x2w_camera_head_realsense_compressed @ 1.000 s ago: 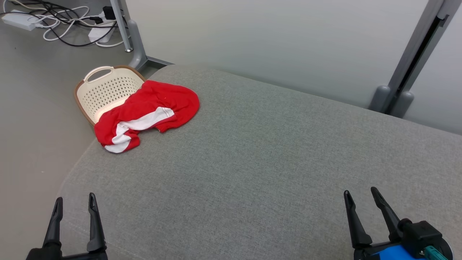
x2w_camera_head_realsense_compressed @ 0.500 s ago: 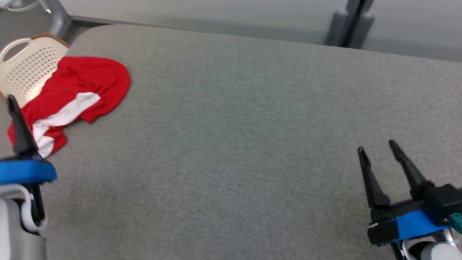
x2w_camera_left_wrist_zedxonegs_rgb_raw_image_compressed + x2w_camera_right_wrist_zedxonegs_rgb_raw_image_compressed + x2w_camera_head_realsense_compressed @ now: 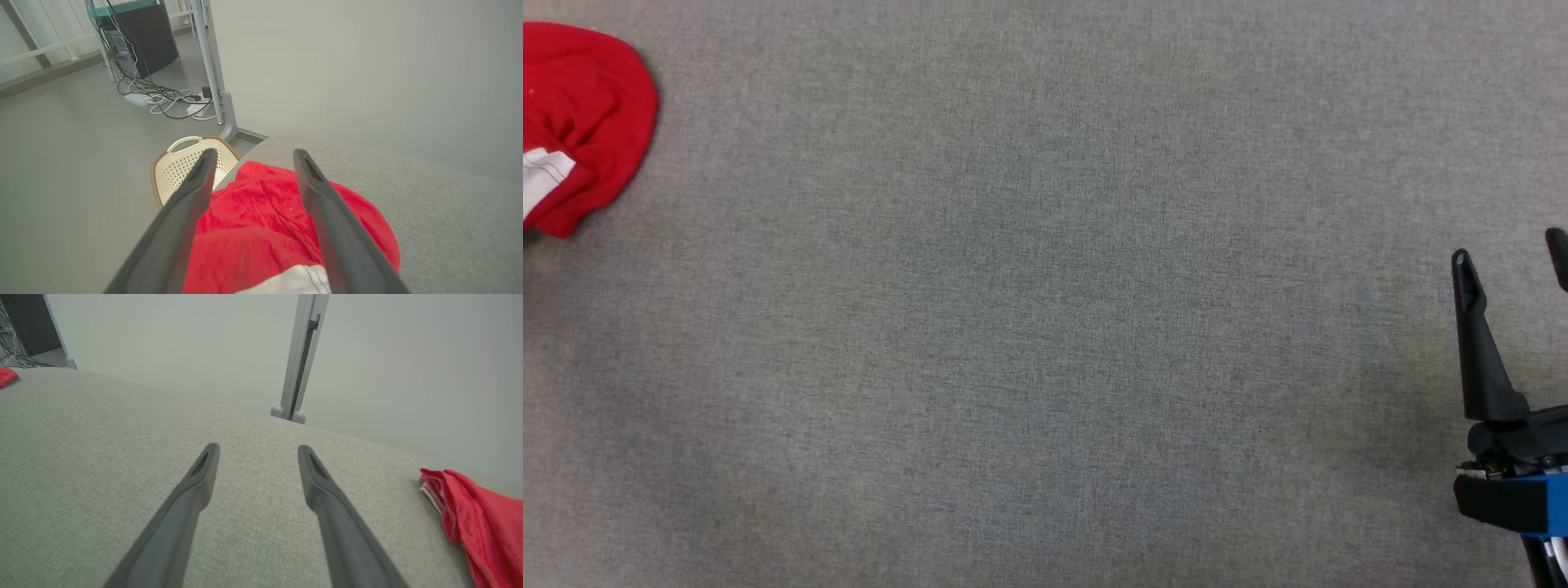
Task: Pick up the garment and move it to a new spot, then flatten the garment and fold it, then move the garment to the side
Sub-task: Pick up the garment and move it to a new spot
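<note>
The garment (image 3: 588, 122) is red with a white band and lies crumpled at the grey fabric surface's (image 3: 1045, 327) far left corner, cut off by the head view's left edge. In the left wrist view the garment (image 3: 261, 228) sits right under and between my left gripper (image 3: 255, 154), which is open and holds nothing. My right gripper (image 3: 1509, 249) is open far to the right, above bare fabric. Its wrist view shows the same open right gripper (image 3: 258, 448) and a sliver of the garment (image 3: 6, 377) far off at the left.
A cream perforated basket (image 3: 179, 163) stands on the floor against the surface's corner, just behind the garment. Cables and power strips (image 3: 163, 100) lie further back. A second red cloth (image 3: 482, 522) lies at the surface's right end. A grey post (image 3: 300, 355) and a wall stand behind.
The head camera has tipped down and swung right, so basket, wall and floor have left its picture and the garment sits at its left edge. The left arm has left that picture.
</note>
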Available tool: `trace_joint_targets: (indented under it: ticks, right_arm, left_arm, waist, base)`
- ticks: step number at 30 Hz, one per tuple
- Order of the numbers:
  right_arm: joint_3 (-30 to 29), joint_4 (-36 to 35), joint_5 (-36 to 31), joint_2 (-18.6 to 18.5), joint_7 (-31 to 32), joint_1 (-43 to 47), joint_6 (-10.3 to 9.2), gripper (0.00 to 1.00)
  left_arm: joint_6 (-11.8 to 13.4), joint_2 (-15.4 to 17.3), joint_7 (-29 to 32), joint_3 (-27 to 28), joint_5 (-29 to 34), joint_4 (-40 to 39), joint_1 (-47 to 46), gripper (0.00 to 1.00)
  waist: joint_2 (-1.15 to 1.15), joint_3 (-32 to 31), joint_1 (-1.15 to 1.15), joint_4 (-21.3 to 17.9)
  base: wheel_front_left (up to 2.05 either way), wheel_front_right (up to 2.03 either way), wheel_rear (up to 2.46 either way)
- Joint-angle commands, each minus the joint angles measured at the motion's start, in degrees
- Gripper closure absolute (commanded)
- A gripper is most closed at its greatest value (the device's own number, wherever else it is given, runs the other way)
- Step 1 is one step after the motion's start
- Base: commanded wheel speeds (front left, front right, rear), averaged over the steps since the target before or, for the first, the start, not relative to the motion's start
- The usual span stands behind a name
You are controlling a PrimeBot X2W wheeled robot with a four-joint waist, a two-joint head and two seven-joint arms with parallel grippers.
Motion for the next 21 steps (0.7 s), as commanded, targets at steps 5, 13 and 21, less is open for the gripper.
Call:
trace_joint_targets:
  ticks: [5,13,21]
  right_arm:
    - [-1.3,-4.2,-0.2,-1.0,1.7,-0.3,-0.02,0.00]
    - [-2.3,-6.0,0.2,-1.8,2.7,-0.8,-0.02,0.00]
    - [-2.2,-7.3,-0.3,-1.2,3.1,-0.5,-0.02,0.00]
  left_arm:
    - [-1.3,1.3,7.3,-1.7,-1.5,10.5,-6.9,0.00]
    - [-2.4,-0.3,13.5,-3.0,-4.1,19.9,-10.7,0.00]
    - [-2.8,-2.6,16.5,-4.9,-5.4,24.3,-10.9,1.00]
  waist:
    - [0.00,3.7,-0.02,0.5]
    - [0.00,6.0,-0.02,0.4]
    - [0.00,6.8,-0.02,-0.2]
  base:
    - [0.00,0.00,0.00]
    - [0.00,0.00,0.00]
    - [0.00,0.00,0.00]
